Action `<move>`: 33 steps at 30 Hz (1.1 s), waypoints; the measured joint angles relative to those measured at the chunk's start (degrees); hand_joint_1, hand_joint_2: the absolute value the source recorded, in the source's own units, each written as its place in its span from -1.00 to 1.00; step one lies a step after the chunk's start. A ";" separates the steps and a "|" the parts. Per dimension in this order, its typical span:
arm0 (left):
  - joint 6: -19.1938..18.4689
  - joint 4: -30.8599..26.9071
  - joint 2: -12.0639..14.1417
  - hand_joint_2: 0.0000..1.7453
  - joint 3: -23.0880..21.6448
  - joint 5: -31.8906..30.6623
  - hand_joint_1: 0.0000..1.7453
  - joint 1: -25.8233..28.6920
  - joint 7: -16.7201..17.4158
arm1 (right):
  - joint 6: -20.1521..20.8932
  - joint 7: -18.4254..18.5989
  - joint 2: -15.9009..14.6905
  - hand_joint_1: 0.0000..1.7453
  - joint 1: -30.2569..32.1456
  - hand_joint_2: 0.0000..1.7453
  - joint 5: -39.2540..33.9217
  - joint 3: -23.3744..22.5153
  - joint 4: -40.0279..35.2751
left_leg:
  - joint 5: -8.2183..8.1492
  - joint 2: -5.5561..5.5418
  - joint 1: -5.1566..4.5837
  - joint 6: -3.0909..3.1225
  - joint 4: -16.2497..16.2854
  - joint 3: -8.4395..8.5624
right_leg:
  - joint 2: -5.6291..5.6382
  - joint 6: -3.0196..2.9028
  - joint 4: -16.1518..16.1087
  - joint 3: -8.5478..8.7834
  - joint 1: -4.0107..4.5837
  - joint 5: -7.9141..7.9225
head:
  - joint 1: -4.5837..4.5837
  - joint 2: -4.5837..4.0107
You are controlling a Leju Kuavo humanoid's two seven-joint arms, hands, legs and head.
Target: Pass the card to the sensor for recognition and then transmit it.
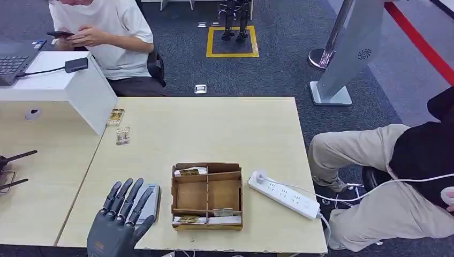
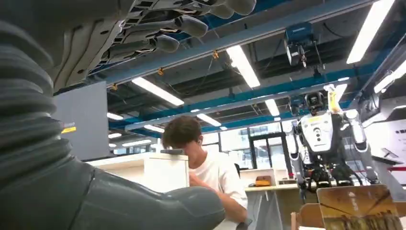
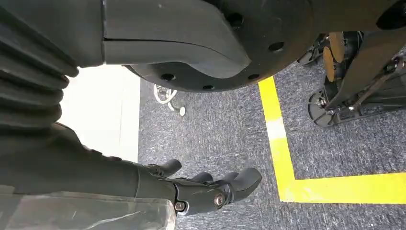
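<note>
In front of me stands a light wooden table (image 1: 214, 128) on dark grey carpet (image 1: 278, 64) marked with yellow tape (image 1: 232, 40) and a red line (image 1: 423, 43). Above me, long ceiling lights (image 2: 244, 64) hang between blue beams (image 2: 268, 31).

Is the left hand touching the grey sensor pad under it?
No. In the head view the left hand overlaps the sensor pad, fingers spread over it, but the hand is held clear above it.
</note>
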 joint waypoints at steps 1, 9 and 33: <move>0.00 0.15 0.11 1.00 -0.30 0.13 -1.00 -0.05 0.00 | 0.00 0.00 0.00 -1.00 0.00 1.00 0.00 0.00 0.00 | 0.00 0.00 0.00 0.00 0.00 0.00 | 0.00 0.00 0.00 0.00 0.00 0.00 | -0.02 0.00; 0.00 1.81 0.11 1.00 -2.49 1.90 -1.00 -0.61 -0.04 | 0.13 0.02 0.02 -1.00 0.01 1.00 -0.07 0.00 -0.09 | 0.00 0.00 0.00 0.00 0.00 0.00 | 0.00 0.00 0.00 0.00 0.00 0.00 | -0.02 0.00; 0.00 5.07 -0.15 1.00 -5.86 1.36 -0.80 -1.09 1.01 | 0.15 0.00 0.02 -1.00 0.04 1.00 -0.66 -0.31 -0.09 | 0.00 0.00 0.00 0.00 0.00 0.00 | 0.00 0.00 0.00 0.00 0.00 0.00 | -0.02 0.00</move>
